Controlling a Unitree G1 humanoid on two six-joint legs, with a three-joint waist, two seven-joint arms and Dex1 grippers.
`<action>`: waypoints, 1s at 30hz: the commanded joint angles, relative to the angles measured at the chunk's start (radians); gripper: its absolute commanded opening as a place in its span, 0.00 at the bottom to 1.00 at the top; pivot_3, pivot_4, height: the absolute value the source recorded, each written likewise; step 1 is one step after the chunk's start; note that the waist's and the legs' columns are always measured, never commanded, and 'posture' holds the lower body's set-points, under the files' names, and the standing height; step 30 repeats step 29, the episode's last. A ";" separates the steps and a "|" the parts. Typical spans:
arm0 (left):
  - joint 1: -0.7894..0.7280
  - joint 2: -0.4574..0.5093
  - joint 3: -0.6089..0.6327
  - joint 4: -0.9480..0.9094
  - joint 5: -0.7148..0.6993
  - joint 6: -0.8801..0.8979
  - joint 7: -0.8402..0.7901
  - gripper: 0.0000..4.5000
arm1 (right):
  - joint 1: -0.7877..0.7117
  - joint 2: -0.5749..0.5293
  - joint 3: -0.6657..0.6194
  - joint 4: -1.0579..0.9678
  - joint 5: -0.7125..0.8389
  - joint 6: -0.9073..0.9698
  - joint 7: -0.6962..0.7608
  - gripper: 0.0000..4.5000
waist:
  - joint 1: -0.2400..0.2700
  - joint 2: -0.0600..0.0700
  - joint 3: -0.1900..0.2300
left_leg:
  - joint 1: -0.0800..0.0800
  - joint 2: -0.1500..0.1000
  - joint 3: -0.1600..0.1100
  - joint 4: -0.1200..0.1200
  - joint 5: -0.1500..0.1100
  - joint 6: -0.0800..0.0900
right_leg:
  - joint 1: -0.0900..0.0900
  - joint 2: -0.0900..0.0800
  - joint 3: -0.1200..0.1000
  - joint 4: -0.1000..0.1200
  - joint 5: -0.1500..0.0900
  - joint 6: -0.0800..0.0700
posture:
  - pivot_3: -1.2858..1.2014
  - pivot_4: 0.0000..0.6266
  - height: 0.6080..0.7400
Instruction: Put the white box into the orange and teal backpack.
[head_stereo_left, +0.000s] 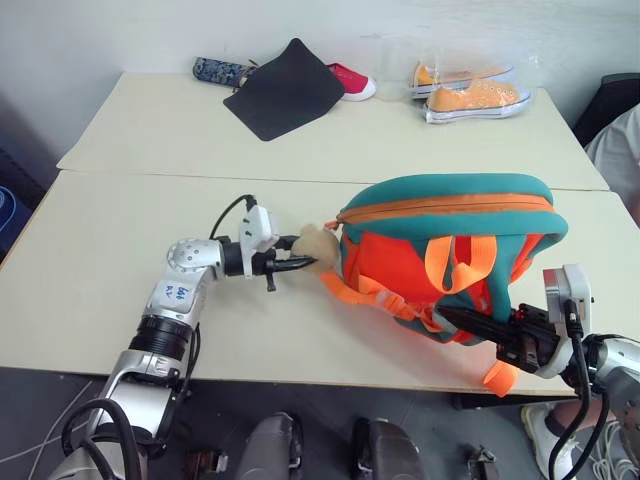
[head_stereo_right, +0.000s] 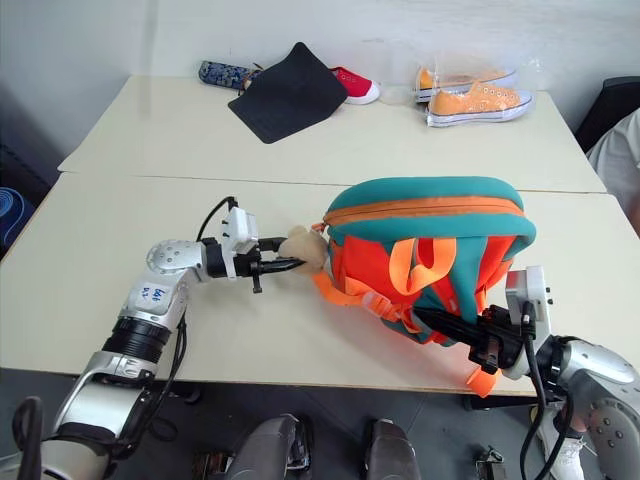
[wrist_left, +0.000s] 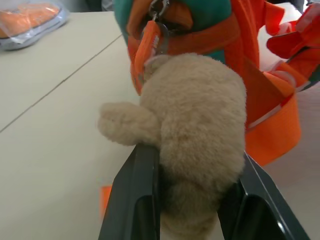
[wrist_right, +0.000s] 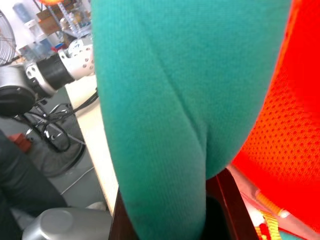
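The left arm reaches forward over the near table (head_stereo_left: 90, 300) with the forearm rising from the table's front edge and the wrist bent toward the robot's right, so the left gripper (head_stereo_left: 300, 264) lies about level and points at the orange and teal backpack (head_stereo_left: 445, 250). Its two black fingers (wrist_left: 137, 200) stand partly apart, one on each side of the tan teddy bear (wrist_left: 195, 135) that hangs from the backpack's side by an orange strap. In the left wrist view the plush sits between the fingers and presses against both, so the gripper is clamped on the bear.

The right arm comes in from the lower right corner, the wrist bent toward the robot's left, and the right gripper (head_stereo_left: 470, 322) also lies about level. Its fingers (wrist_right: 225, 200) are pressed together on a teal padded fold of the backpack at its lower edge, near the front of the table; in the right wrist view the teal cloth goes down between them.

The backpack lies on its side on the near table, teal top away from the robot, orange straps toward it. I cannot find the white box in these pictures.

On the far table lie a black pad (head_stereo_left: 287, 88), a red shoe (head_stereo_left: 352, 80) and orange shoes (head_stereo_left: 470, 92).
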 joint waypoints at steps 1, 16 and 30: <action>0.052 0.019 0.024 -0.053 -0.011 0.044 0.000 0.22 | -0.026 0.042 0.003 0.020 -0.061 -0.091 -0.021 0.00 | -0.003 0.000 0.000 | 0.000 0.000 0.000 0.000 0.000 0.000 | 0.000 0.000 0.000 0.000 0.000 0.000 | 0.52 0.24 1.00; 0.436 0.345 0.340 -0.477 -0.295 0.329 -0.143 1.00 | 0.170 -0.061 -0.227 0.060 -0.115 -0.240 0.196 0.99 | -0.003 0.001 0.000 | 0.001 0.000 0.000 -0.003 -0.001 -0.001 | 0.000 0.000 0.001 -0.001 -0.001 -0.002 | 0.52 0.24 1.00; 0.655 0.446 0.414 -0.508 -0.103 0.123 -0.043 1.00 | -0.093 -0.232 -0.142 0.717 -0.447 -0.781 0.445 0.99 | -0.005 0.004 0.000 | 0.004 0.002 0.004 -0.011 -0.001 -0.006 | -0.004 -0.001 0.001 -0.002 -0.003 -0.006 | 0.52 0.24 1.00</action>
